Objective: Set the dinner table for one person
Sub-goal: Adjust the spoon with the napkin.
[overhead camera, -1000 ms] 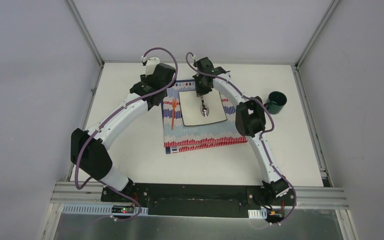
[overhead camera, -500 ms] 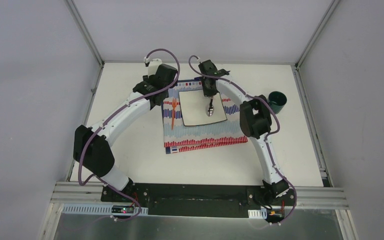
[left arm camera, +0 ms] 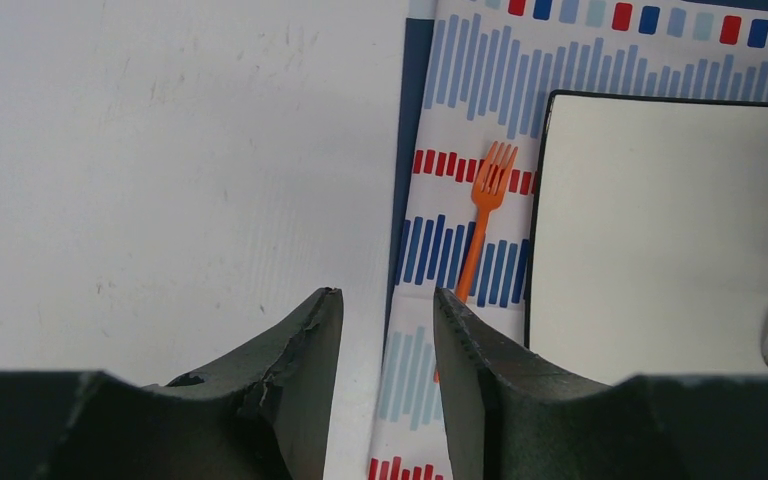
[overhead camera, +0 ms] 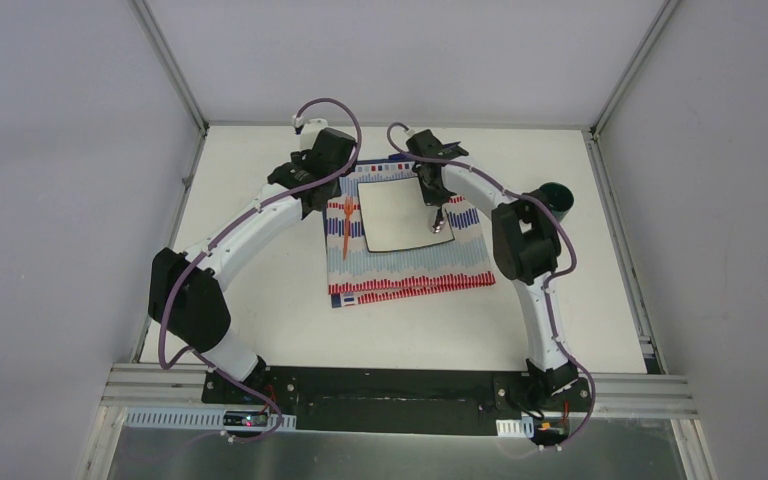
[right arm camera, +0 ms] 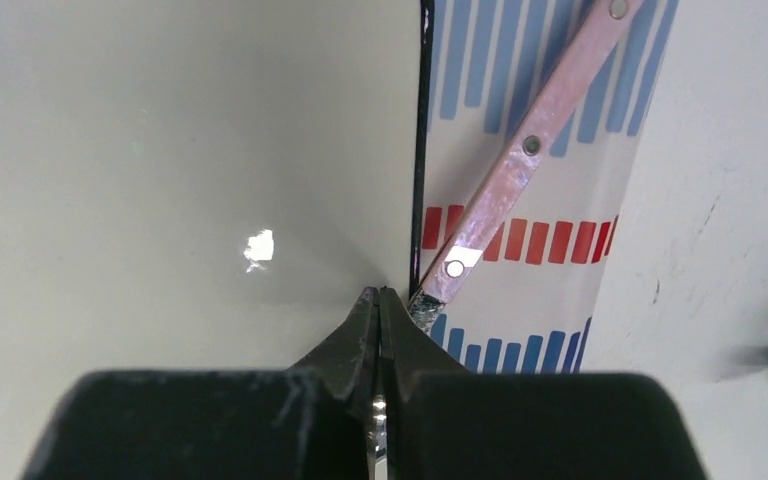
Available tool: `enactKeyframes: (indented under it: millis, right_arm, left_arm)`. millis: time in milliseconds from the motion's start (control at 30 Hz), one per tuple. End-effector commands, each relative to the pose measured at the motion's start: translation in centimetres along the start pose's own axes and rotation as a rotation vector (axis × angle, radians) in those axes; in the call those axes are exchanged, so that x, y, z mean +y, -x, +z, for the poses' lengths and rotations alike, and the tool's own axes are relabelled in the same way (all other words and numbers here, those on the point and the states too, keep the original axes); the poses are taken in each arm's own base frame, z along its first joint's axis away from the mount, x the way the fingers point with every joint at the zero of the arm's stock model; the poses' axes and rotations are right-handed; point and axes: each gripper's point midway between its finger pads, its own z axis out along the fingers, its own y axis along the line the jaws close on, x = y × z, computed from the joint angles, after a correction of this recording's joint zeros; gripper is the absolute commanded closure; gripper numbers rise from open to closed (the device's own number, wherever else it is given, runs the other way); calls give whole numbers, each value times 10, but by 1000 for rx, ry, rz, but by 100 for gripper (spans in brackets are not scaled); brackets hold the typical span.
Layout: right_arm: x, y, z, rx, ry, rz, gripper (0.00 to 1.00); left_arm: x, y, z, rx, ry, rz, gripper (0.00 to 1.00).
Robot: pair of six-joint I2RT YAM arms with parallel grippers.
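The dinner table [overhead camera: 280, 310] fills the space between the grey rails, bare white on its 9 o'clock side, with the place setting laid toward 12 o'clock. Reading across from there, the left gripper [left arm camera: 388, 300] hovers over the left border of the striped cloth [overhead camera: 410, 270], jaws apart and nothing between them. The orange fork [overhead camera: 346, 225] lies on that cloth at the plate's 9 o'clock, tines toward 12. The white square plate [overhead camera: 395, 215] holds nothing. At its 3 o'clock the right gripper [right arm camera: 380, 300] has its jaws pressed together, apparently pinching the grey metal end of a utensil [right arm camera: 520, 150] with a pinkish riveted handle (knife or spoon, I cannot tell). The utensil slants over the cloth strip just beside the plate's rim. The step in hand looks like laying this piece to the right of the plate. The next move calls for lowering it flat on the strip, parallel to the rim and clear of it, then parting the jaws. Further out at 3 o'clock stands the dark mug [overhead camera: 560, 190], half hidden by the right arm, its inside partly visible.
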Motion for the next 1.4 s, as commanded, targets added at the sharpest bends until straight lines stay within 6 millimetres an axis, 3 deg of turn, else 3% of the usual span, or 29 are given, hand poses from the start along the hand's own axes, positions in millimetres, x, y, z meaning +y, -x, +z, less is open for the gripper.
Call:
enactKeyframes:
  millis: [0,367,433,633,700,833,967,1067,1200,1367]
  right_arm:
    - [-19,-7,-20,10,-43,4,100]
    - [-19,-24,-30,7,-14,37,100]
    - [-22,-13,-31,-23,-29,28,98]
    - [-31,27,-48,-108,-56,-6,75]
    - [-35,41,-57,-145,-66,-15,72]
    - [-59,61,-71,-198,-154,-21,65]
    - [-76,53,-63,-147,-214,-26,76]
    - [-70,37,-49,-107,-195,-20,98]
    - [-60,16,-37,-52,-158,-8,100]
    - [-47,-9,-41,-3,-79,27,100]
  left_arm:
    - [-11,10,-1,-33,-42,-39,60]
    - [-22,11,0,-37,-72,-31,61]
    - [-24,11,0,-39,-75,-26,61]
    - [-22,12,-2,-46,-61,-15,61]
    - [-20,12,-2,-47,-56,-11,61]
    - [-20,9,-1,-43,-53,-5,61]
    - [-22,8,0,-42,-59,-5,61]
    - [-24,8,2,-41,-64,-4,61]
    - [-27,6,3,-36,-69,-4,61]
    - [-27,5,3,-34,-69,-4,61]
